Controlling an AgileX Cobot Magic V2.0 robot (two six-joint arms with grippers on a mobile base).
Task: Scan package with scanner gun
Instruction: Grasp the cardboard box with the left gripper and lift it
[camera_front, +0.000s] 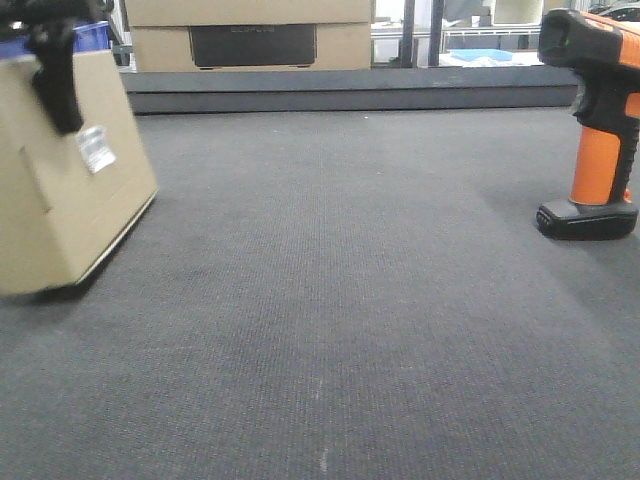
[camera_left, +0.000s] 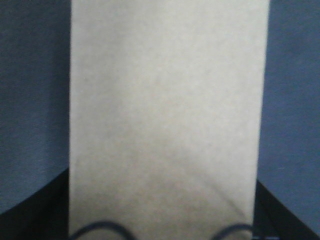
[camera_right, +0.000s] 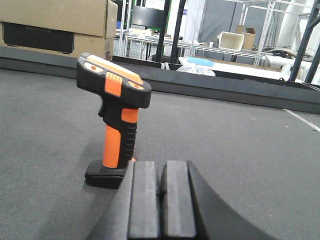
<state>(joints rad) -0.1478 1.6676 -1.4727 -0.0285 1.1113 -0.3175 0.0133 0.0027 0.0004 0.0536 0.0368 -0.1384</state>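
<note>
Tan package (camera_front: 70, 215) partly off-frame under left claw (camera_front: 58, 98)

One package (camera_front: 50, 200), one scanner gun (camera_front: 601, 160) and one black-panelled cardboard box (camera_front: 250, 12).

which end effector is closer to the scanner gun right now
Right. The right end effector is right next to the scanner gun, shut and empty; the left end effector is far across the mat, clamped on the package.
</note>
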